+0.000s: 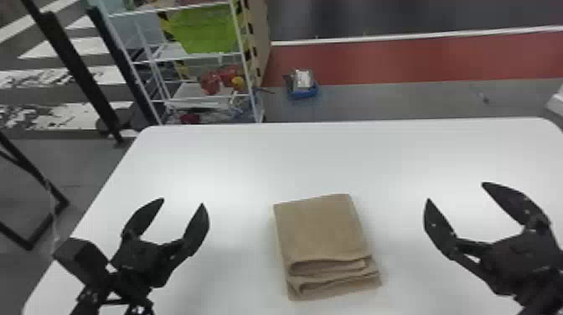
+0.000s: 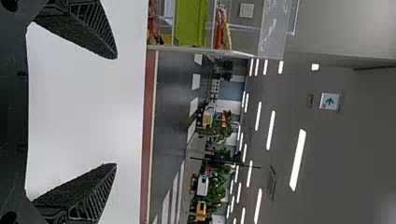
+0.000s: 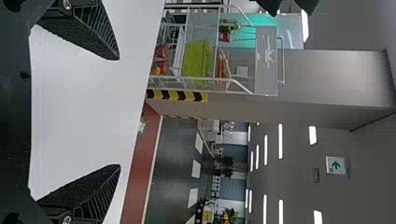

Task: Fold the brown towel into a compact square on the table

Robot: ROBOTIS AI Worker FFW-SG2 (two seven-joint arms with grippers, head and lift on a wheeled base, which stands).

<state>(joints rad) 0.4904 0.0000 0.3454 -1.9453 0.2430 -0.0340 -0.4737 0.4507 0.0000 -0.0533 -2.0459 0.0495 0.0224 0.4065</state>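
Towel (image 1: pixel 320 228): folded into a small block on the table (image 1: pixel 209 159), lying flat between our two grippers and touching neither.
Near folds (image 1: pixel 331 274): layers loop and bulge on the side toward us; the lower ones stick out past the top one, most at the right corner.
Left gripper (image 1: pixel 182 202): to the left of the block, well apart from it, fingers spread wide with nothing between them.
Right gripper (image 1: pixel 455 192): to the right, also well apart, its fingers wide and empty too.
Stage: we judge the folding all but finished; what may be left is squaring and flattening.
Approach: if we tidy, we should come in low from both sides and bring each pair of fingers together first, so no tip snags a loop.
Touch: we would steady the far part lightly, ease the jutting layers in under the top one, then press straight down along the loops.
Risk: pushing hard from one side could skew the stack or slide it whole.
Finish: once the edges line up, we should lift clear without dragging the cloth.
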